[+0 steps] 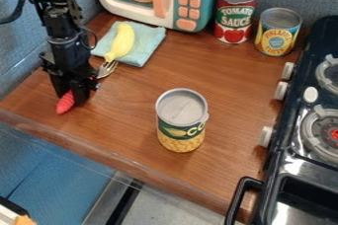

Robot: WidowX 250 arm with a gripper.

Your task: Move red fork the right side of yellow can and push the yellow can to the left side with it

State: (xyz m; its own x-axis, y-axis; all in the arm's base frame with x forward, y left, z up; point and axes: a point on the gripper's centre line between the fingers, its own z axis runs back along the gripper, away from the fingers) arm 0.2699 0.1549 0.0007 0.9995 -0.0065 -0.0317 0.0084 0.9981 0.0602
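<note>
In the camera view, the black arm comes down at the upper left, its body a stack of hard, angular segments with a thin cable looping off the side. The claw (70,95) has its fingers drawn in close on the ribbed, rounded plastic handle of the red fork (64,102), one on each side, with only a narrow gap filled by the handle. The rounded end pokes out below the fingers; the shiny metal tines come out on the far side, beside the tip of a smooth, curved yellow banana (121,42), and the middle of the fork is hidden. The banana lies on a soft, pale blue cloth (151,44). The yellow can (181,127), an upright cylinder with a ridged, dull metal lid and a paper label of green over yellow, stands well apart from the fork, near the front edge of the wood-grained tabletop (132,108). Toward the back stand a boxy teal and white toy microwave (204,3) with raised peach buttons, a red and white can (235,16) and a squat blue and yellow can (277,31). A glossy black stove (288,141) with round metal burners is at the right.
</note>
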